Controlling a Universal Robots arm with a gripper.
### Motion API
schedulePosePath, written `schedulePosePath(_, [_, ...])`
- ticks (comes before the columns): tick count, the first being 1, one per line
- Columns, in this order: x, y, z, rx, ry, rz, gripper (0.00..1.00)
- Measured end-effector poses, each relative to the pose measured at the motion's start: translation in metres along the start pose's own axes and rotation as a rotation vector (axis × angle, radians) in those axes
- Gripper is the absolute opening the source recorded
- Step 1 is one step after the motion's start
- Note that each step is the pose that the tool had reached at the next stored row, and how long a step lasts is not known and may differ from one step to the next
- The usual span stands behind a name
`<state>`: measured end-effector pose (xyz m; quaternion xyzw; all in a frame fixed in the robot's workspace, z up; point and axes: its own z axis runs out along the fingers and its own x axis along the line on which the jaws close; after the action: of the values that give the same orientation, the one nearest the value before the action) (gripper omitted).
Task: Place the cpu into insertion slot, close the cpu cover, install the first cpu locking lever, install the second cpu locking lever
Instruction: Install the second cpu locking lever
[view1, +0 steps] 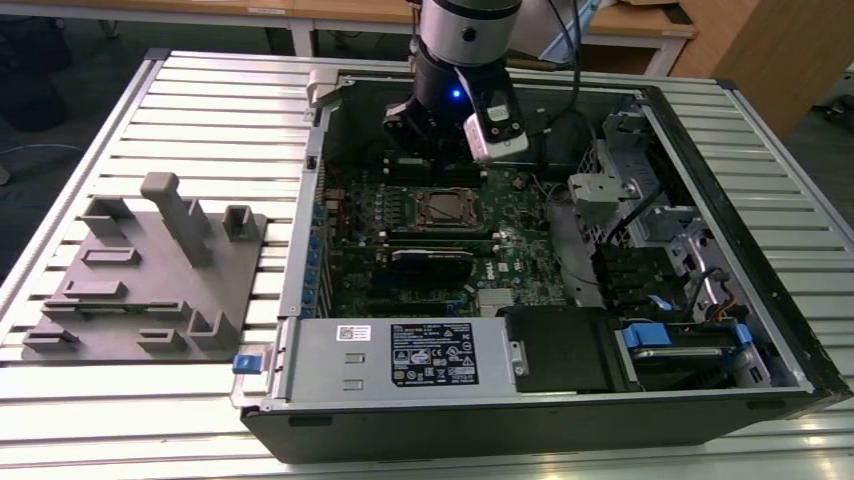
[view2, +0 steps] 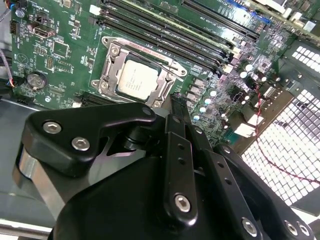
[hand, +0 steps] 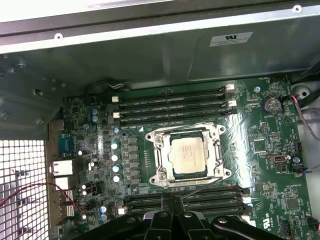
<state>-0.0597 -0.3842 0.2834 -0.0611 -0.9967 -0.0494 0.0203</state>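
Note:
The cpu lies flat in the insertion slot on the green motherboard, its silvery top showing through the window of the cpu cover. The cover lies down flat around it. Thin wire levers run along two sides of the socket; I cannot tell if they are latched. My gripper hangs above the memory slots just beside the socket. Its fingers are pressed together and shut, with nothing between them.
The open computer case walls in the board on all sides. Long black memory slots flank the socket. A power supply and drive bays fill the near and right parts in the exterior view. A grey fixture block sits on the table at that view's left.

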Motion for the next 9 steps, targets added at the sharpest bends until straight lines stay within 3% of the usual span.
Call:
schedulePosePath(3, [-0.0001, 0.0, 0.0001, 0.0001, -0.0009, 0.0, 0.11])
schedulePosePath(7, [0.0, -0.0001, 0.0012, -0.0025, -0.0219, -0.002, 0.11])
schedulePosePath(9, [-0.0001, -0.0001, 0.0012, -0.0026, -0.0227, -0.002, 0.11])
